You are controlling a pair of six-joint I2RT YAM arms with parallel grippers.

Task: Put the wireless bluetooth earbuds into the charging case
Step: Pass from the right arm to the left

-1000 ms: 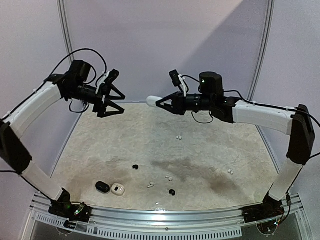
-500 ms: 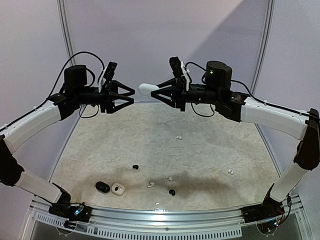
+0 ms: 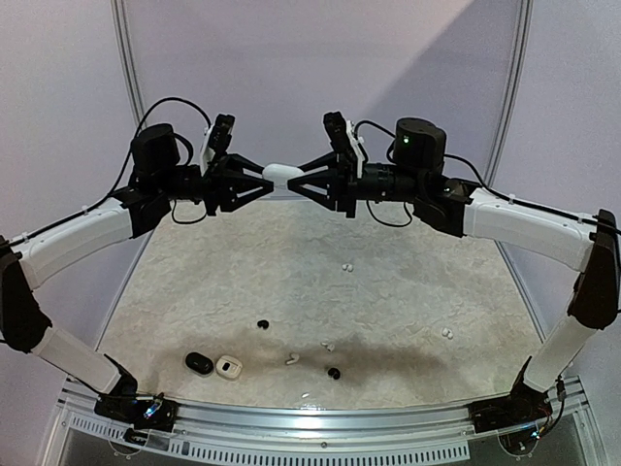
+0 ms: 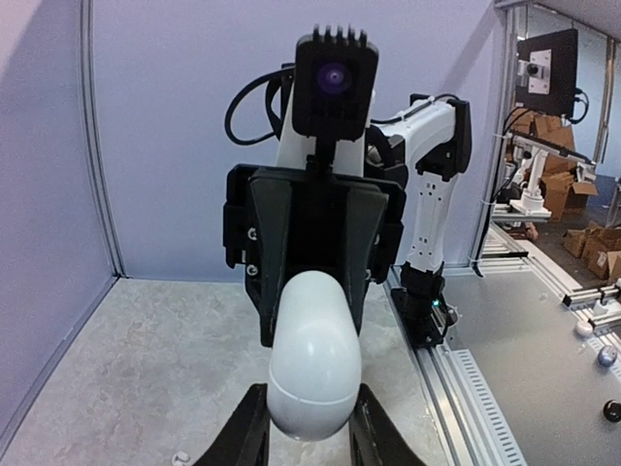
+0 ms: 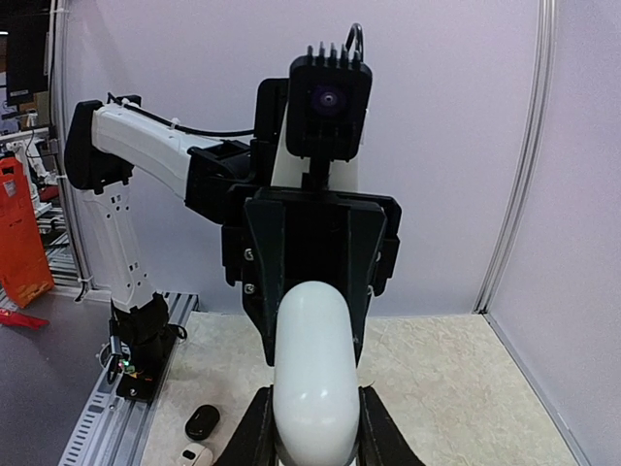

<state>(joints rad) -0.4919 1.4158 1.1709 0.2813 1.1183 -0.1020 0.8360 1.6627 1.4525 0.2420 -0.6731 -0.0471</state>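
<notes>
Left gripper [image 3: 266,181], right gripper [image 3: 297,182] — both tight on one mid-air white case [image 3: 282,174]; four white earbuds [image 3: 344,267], two black earbuds [image 3: 262,323].

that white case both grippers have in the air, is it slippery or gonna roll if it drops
Probably slippery: the white case looks glossy and rounded, so the left gripper and right gripper, each pinching one end, could let it squirt out. It looks like a rigid shell. With no flat face showing, it would likely rock or roll on the table.
</notes>
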